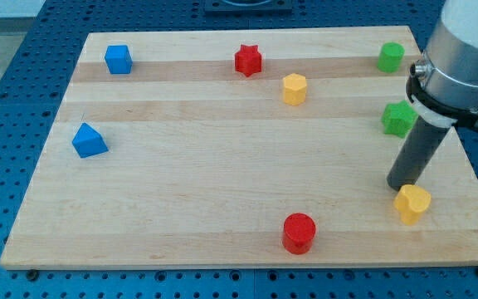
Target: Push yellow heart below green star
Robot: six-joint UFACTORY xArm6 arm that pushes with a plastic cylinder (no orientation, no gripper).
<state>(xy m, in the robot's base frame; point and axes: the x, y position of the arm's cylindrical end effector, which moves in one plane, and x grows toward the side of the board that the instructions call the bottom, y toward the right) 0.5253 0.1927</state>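
Note:
The yellow heart [412, 203] lies near the board's lower right corner. The green star [398, 119] sits above it at the right edge, partly covered by the arm. My tip [399, 186] rests on the board just above and left of the yellow heart, touching or nearly touching it, and below the green star.
A green cylinder [391, 57] is at the top right. A yellow hexagonal block [294, 88] and a red star [248, 61] are at the top middle. A blue cube [118, 59] and a blue triangular block [88, 141] are on the left. A red cylinder [299, 232] is at the bottom middle.

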